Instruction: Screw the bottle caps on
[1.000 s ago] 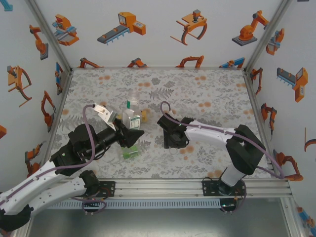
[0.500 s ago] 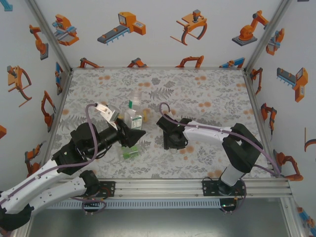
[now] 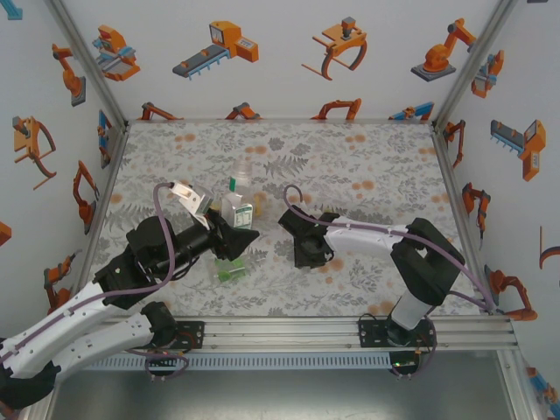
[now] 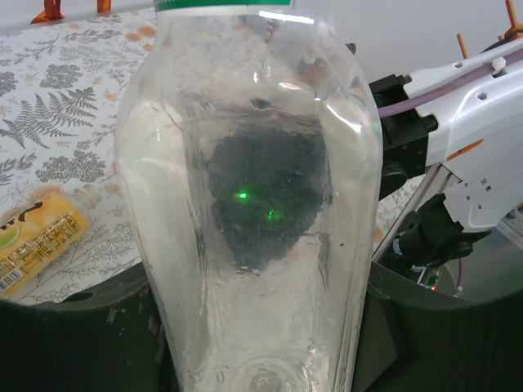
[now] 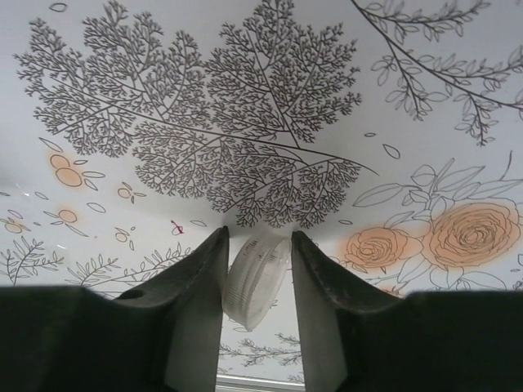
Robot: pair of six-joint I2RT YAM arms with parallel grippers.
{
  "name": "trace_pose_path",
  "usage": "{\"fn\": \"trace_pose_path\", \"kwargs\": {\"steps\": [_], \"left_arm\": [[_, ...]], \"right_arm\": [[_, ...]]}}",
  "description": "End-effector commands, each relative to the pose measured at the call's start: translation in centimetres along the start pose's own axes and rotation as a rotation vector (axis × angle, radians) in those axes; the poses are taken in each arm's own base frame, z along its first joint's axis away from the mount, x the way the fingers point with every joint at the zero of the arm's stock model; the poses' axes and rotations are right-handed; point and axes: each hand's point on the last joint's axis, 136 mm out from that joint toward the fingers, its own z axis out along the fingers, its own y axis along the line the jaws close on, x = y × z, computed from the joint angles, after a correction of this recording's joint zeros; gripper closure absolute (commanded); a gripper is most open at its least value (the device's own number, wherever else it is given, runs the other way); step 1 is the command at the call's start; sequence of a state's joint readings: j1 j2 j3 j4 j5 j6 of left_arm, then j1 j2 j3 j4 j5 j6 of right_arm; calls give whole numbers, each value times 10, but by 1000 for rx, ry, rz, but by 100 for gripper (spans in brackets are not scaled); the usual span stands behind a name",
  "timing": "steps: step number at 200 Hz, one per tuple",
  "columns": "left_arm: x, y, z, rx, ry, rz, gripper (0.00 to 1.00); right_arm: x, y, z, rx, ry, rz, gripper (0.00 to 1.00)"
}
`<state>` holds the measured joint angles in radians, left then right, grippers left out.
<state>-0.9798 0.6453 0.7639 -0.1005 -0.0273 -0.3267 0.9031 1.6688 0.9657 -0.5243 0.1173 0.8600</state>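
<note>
Left tool (image 3: 229, 238): clamped on bottle (image 4: 253, 204), whose neck is cut off.
Right tool (image 5: 257, 243): right of bottle, pinching white cap (image 5: 258, 282), partly hidden.

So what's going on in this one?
The left gripper is closed around a clear bottle with a green band near its top. The right gripper, low over the flowered table, has a white cap pinched between its fingers. The cap is not yet on any bottle. A yellow bottle sits close by.
</note>
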Motion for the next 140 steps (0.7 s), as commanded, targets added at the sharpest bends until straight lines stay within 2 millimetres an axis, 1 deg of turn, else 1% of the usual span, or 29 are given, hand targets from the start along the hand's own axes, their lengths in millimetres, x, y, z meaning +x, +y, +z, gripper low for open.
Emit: {"fn": "trace_pose_path", "kwargs": {"steps": [1, 19, 46, 72, 93, 102, 117, 131, 140], "left_arm": [[-15, -3, -4, 10, -53, -10, 99], [-17, -3, -5, 6, -54, -6, 99], [-18, -3, -6, 6, -51, -5, 99], [-19, -3, -7, 3, -52, -5, 99], [-20, -3, -6, 4, -54, -5, 99], [-20, -3, -5, 4, -52, -6, 99], [-21, -4, -4, 6, -51, -8, 99], [-21, -4, -3, 8, -50, -9, 99], [-21, -5, -2, 9, -50, -10, 99]], "right_arm": [[7, 0, 10, -20, 22, 31, 68], [3, 4, 7, -45, 13, 42, 72], [-5, 10, 3, -98, 1, 65, 72], [-15, 18, 0, -209, -21, 119, 72], [-22, 19, 1, -317, -18, 189, 72], [-21, 17, 3, -352, -8, 222, 72], [-22, 8, 6, -382, -5, 272, 72], [-20, -4, 9, -390, 3, 313, 72], [-17, -12, 11, -387, 8, 330, 69]]}}
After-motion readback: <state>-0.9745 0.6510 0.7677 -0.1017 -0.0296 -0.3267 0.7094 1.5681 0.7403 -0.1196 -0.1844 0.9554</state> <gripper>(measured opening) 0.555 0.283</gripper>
